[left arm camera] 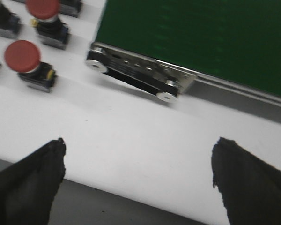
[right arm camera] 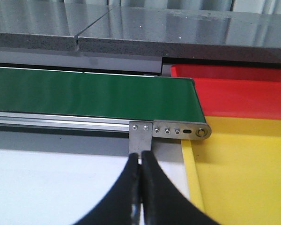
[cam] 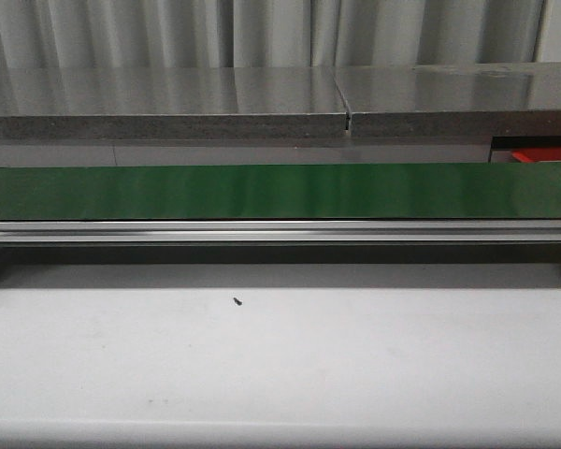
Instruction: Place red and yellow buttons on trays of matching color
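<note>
1. Broadly, the front view shows my white table [cam: 280, 365] lying bare and wide below the green conveyor belt [cam: 280, 191], which runs from one side edge to the other; a tiny dark speck [cam: 237, 301] is the only thing on it.
2. My left gripper [left arm camera: 139, 180] has its jaws spread wide and holds nothing; open white table lies between them, and the near table edge runs just under them.
3. Only the left wrist view shows the red buttons [left arm camera: 22, 56]: one mushroom head on a black base, a second [left arm camera: 43, 8] beyond it, more bases cut off at the frame edge. They stand on the table just off the belt's end roller bracket [left arm camera: 140, 75], well apart from my left fingers [left arm camera: 25, 180].
4. My right gripper [right arm camera: 141, 187] has its jaws pressed together, nothing between them, pointing at the belt's frame bracket [right arm camera: 140, 136].
5. Only the right wrist view shows the trays properly: the yellow tray [right arm camera: 243, 173] sits just beside the belt's other end, the red tray [right arm camera: 239, 91] behind it, edges touching. Both look empty.
6. From the front, just a red sliver [cam: 547, 154] peeks at the far right.
</note>
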You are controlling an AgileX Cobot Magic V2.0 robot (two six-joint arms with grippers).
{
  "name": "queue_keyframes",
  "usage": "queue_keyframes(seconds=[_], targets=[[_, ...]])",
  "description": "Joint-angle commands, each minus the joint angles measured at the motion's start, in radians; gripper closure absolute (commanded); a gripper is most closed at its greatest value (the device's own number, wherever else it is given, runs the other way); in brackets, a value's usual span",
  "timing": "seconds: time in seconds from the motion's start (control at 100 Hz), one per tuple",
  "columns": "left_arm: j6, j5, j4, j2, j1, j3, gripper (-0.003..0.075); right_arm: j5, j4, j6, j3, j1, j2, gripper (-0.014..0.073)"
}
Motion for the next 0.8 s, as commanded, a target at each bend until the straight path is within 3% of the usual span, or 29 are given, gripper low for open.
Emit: queue_keyframes(seconds=[0.0,0.11,0.23,0.79], targets=[[-0.013,-0.067,-0.014,0.013,0.097,-0.034,0.0105,-0.081,-0.008,-0.001,-0.001,0.000,0.006,0.0660],[-0.013,-0.089,-0.033,0.065,0.206,-0.034,0.0106,-0.081,-0.008,-0.001,-0.001,0.000,0.006,0.0660],[-0.013,-0.118,-0.056,0.148,0.259,-0.051,0.0110,-0.081,-0.008,-0.001,-0.001,0.000,0.006,0.0660],[-0.011,-0.037,-0.044,0.555,0.268,-0.323,0.0110,-0.081,-0.008,-0.001,-0.001,0.000,0.006,0.0660]])
